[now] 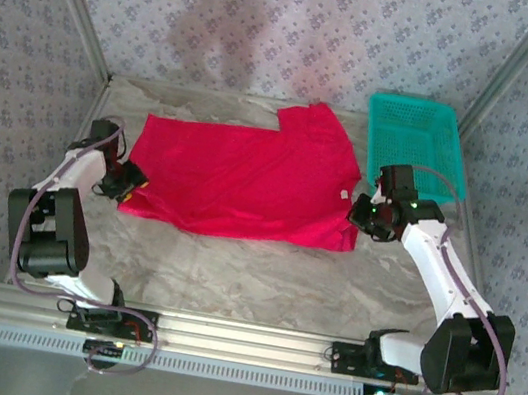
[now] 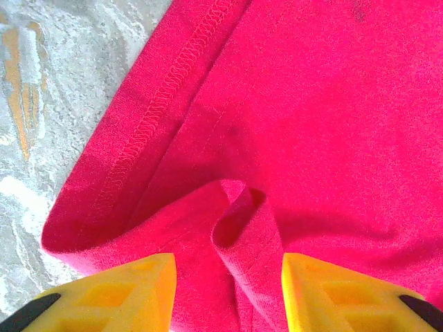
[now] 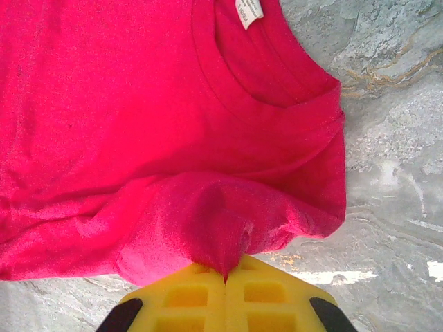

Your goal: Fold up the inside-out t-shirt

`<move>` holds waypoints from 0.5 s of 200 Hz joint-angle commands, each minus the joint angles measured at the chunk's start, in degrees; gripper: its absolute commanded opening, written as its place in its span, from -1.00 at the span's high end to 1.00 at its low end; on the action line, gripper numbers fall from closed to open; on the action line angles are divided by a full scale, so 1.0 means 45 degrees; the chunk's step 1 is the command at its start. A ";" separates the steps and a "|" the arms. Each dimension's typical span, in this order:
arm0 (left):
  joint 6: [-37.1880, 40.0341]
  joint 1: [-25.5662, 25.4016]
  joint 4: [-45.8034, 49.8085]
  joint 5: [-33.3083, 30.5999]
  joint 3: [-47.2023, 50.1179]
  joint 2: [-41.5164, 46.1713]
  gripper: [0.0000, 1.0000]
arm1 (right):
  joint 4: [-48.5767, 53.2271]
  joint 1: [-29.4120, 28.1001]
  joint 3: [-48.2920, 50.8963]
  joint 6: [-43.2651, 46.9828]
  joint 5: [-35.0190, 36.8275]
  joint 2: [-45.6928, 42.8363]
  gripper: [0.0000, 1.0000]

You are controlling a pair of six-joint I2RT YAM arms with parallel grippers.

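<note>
I see the inside-out t-shirt (image 1: 247, 179) lying spread flat mid tabletop (image 1: 261, 278), collar to the right, one sleeve pointing far. The teal basket (image 1: 417, 132) sits far right, just beside that sleeve. Left fingers (image 2: 138, 290) are spread at the shirt's near-left corner, with a raised fold of cloth standing between them, not clamped. Right fingers (image 3: 187, 294) are pressed together, pinching a bunch of red cloth at the near-right shoulder by the collar. The white tag (image 3: 249, 12) shows inside the neck.
</note>
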State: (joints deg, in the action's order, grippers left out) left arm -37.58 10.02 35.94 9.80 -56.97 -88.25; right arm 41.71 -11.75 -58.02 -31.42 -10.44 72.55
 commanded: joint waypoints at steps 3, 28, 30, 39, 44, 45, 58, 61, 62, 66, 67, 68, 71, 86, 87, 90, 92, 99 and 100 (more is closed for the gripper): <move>-0.0190 0.0051 -0.0352 0.0356 -0.0228 -0.0397 0.09 | 0.0085 -0.0026 -0.0442 0.0068 -0.0249 -0.0071 1.00; -0.0373 0.0045 -0.0592 0.0561 -0.0386 -0.0828 0.10 | 0.0170 -0.0046 -0.0462 0.0069 -0.0185 -0.0127 1.00; -0.0392 0.0050 -0.0626 0.0567 -0.0387 -0.0851 0.11 | 0.0199 -0.0046 -0.0456 0.0068 -0.0181 -0.0144 1.00; -0.0446 0.0049 -0.0736 0.0606 -0.0366 -0.0988 0.12 | 0.0218 -0.0046 -0.0487 0.0068 -0.0162 -0.0144 1.00; -0.0489 0.0055 -0.0805 0.0621 -0.0367 -0.1045 0.14 | 0.0232 -0.0046 -0.0507 0.0083 -0.0144 -0.0137 1.00; -0.0493 0.0047 -0.0822 0.0628 -0.0367 -0.1059 0.15 | 0.0237 -0.0046 -0.0506 0.0085 -0.0143 -0.0142 1.00; -0.0561 0.0049 -0.1058 0.0812 -0.0309 -0.1235 0.34 | 0.0242 -0.0026 -0.0505 0.0088 -0.0122 -0.0127 1.00; -0.0589 0.0057 -0.1108 0.0837 -0.0319 -0.1262 0.43 | 0.0242 -0.0026 -0.0515 0.0078 -0.0122 -0.0127 1.00; -0.0592 0.0048 -0.1120 0.0853 -0.0314 -0.1275 0.46 | 0.0242 -0.0026 -0.0510 0.0073 -0.0122 -0.0127 1.00; -0.0606 0.0049 -0.1165 0.0883 -0.0326 -0.1320 0.58 | 0.0244 -0.0026 -0.0515 0.0068 -0.0140 -0.0131 1.00; -0.0609 0.0054 -0.1168 0.0895 -0.0327 -0.1333 0.60 | 0.0243 -0.0016 -0.0520 0.0068 -0.0151 -0.0129 1.00; -0.0611 0.0046 -0.1179 0.0901 -0.0328 -0.1340 0.64 | 0.0243 -0.0021 -0.0522 0.0068 -0.0156 -0.0128 1.00; -0.0603 0.0042 -0.1204 0.0936 -0.0338 -0.1377 0.73 | 0.0257 -0.0025 -0.0534 0.0078 -0.0158 -0.0127 1.00; -0.0541 0.0043 -0.0954 0.0953 -0.0591 -0.1425 1.00 | 0.0346 -0.0011 -0.0629 0.0085 -0.0132 -0.0151 1.00; -0.0528 0.0041 -0.0936 0.0950 -0.0626 -0.1415 1.00 | 0.0353 -0.0009 -0.0636 0.0086 -0.0127 -0.0149 1.00; -0.0502 0.0056 -0.0817 0.0930 -0.0697 -0.1382 1.00 | 0.0351 -0.0007 -0.0666 0.0087 -0.0137 -0.0147 1.00; -0.0473 0.0067 -0.0736 0.0908 -0.0767 -0.1360 1.00 | 0.0382 -0.0007 -0.0687 0.0088 -0.0141 -0.0147 1.00; -0.0405 0.0095 -0.0416 0.0850 -0.1037 -0.1199 1.00 | 0.0472 -0.0006 -0.0811 0.0088 -0.0177 -0.0169 1.00; -0.0392 0.0106 -0.0354 0.0840 -0.1063 -0.1175 1.00 | 0.0494 -0.0006 -0.0834 0.0088 -0.0179 -0.0167 1.00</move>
State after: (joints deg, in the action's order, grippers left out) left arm -39.94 10.02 31.88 12.86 -57.49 -94.39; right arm 41.91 -11.75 -58.61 -31.42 -10.81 72.53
